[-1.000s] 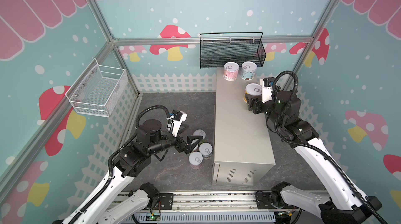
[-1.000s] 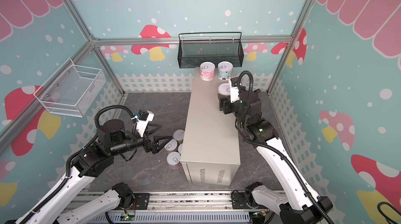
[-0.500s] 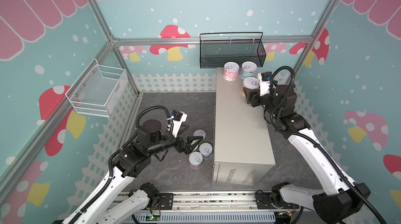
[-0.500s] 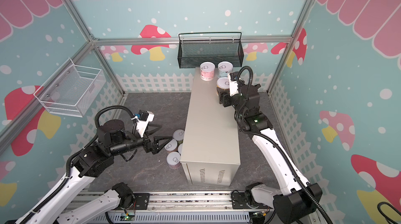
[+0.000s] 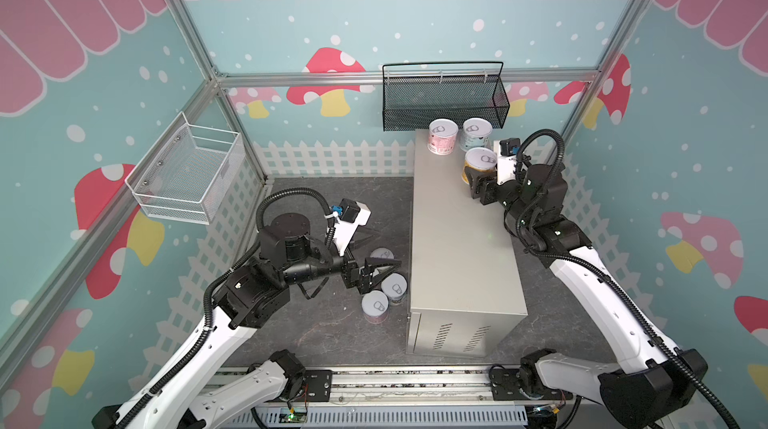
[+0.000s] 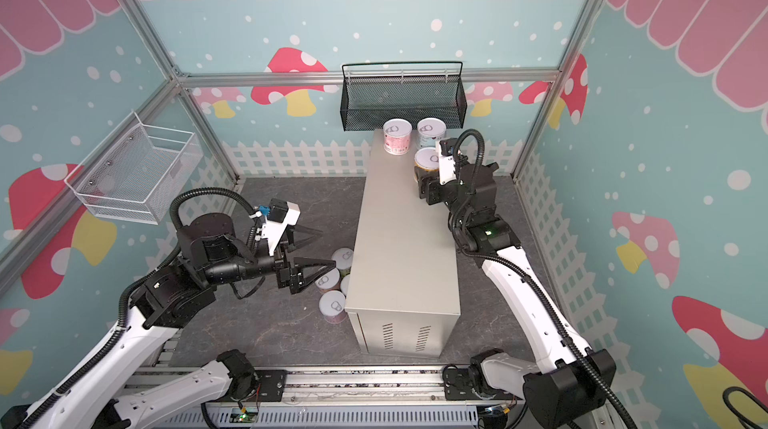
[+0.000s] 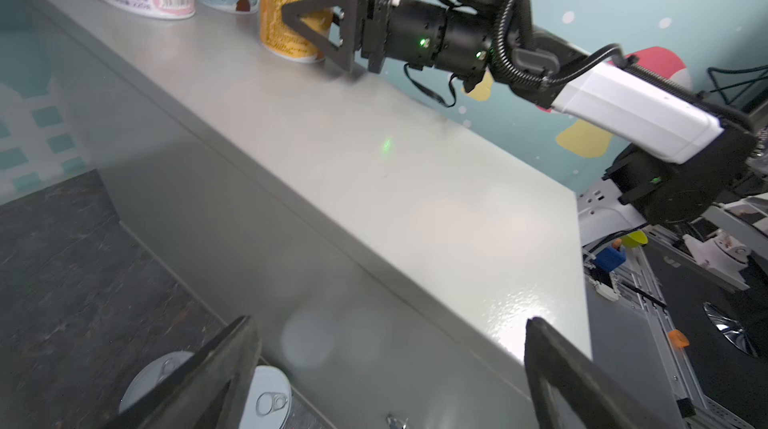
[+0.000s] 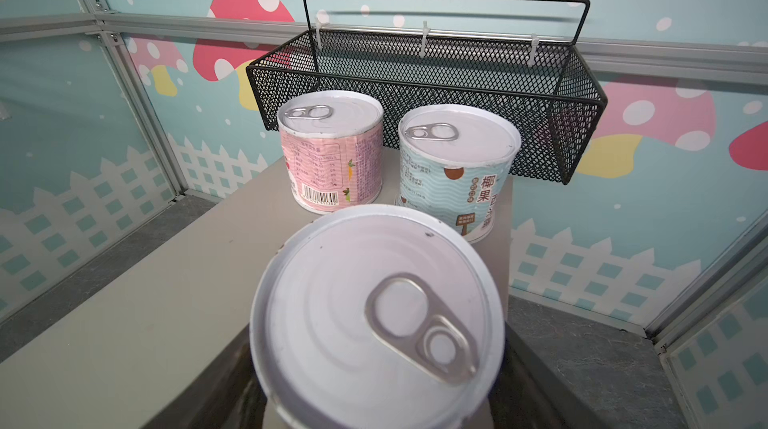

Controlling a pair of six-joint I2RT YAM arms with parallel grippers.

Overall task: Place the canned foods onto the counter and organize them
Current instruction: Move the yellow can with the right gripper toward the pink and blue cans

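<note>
Paper-labelled cans (image 8: 330,156) carry dull metal lids; the counter (image 5: 461,240) is smooth, semi-gloss metal.

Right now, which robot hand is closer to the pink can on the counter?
Right. The right gripper holds a yellow can near the pink can; the left gripper is high above the floor cans.

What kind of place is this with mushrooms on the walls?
Probably a pretend little shop built for robot practice, not a real one. The walls are printed with cartoon mushrooms and a picket fence, food cans stand on a metal counter, and two robot arms reach in from a rail.
</note>
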